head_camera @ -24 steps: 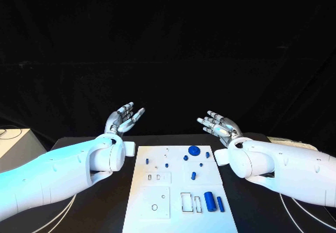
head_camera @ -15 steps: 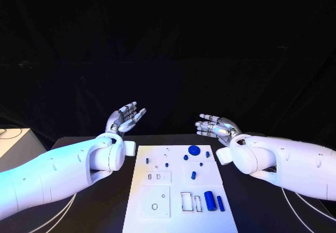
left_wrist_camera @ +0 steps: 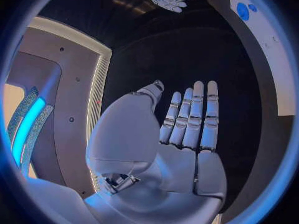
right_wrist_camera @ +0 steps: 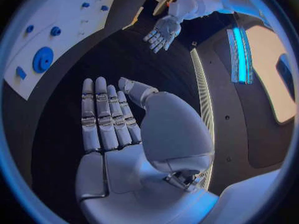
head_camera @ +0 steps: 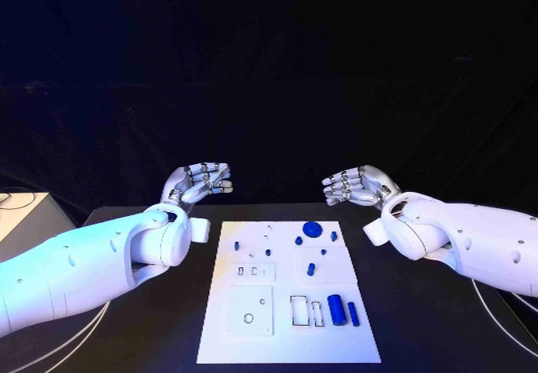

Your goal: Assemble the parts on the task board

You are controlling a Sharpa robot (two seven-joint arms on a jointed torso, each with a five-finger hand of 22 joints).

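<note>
- Both hands are up off the table at the far end of the task board (head_camera: 288,342) — left hand (head_camera: 200,183) past its far-left corner, right hand (head_camera: 359,186) past the far-right. Neither touches anything.
- Fingers: wrist views show both w/ fingers partly curled, side by side, palms bare, so holding nothing. In the head view they look a bit bent forward, but nothing's in them.
- My guess why they're still moving there: getting into a ready pose that keeps the board unblocked for the head cam before the first pick. No part looks picked up yet.
- Parts all lie on the board: big blue round disc (head_camera: 312,228) near the far edge, a few small blue pegs (head_camera: 311,270) scattered mid-board, and a blue cylinder (head_camera: 335,309) w/ a thinner blue bar (head_camera: 352,313) just beside it near the right side.
- Empty slots — a rectangular cutout (head_camera: 299,310) just left of the cylinder, a small oval hole (head_camera: 248,318) on the left half.
- Room: bare black table (head_camera: 431,326) runs down both long edges, so each arm has an open lane to come in sideways. Cylinder + bar sit close to the right edge, prob easiest for the right hand.
</note>
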